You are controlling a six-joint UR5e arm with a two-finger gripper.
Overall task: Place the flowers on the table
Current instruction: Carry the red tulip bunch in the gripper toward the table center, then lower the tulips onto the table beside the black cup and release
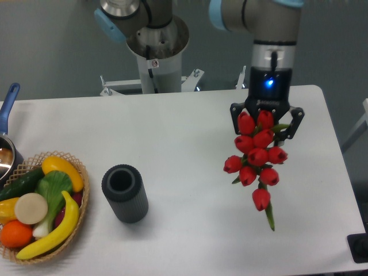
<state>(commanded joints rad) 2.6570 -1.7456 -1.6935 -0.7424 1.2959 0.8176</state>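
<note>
The flowers (256,156) are a bunch of red tulip buds with green stems, hanging over the right part of the white table (184,138). My gripper (267,123) is shut on the upper end of the bunch, its black fingers on either side of the top buds. The buds point down and a green stem tip (269,217) reaches lowest. I cannot tell whether the stem tip touches the tabletop. The part of the bunch between the fingers is partly hidden.
A black cylinder (124,193) stands left of centre. A wicker basket (40,208) of fruit and vegetables sits at the front left corner. A pan with a blue handle (7,109) is at the left edge. The arm's base (156,46) stands behind the table.
</note>
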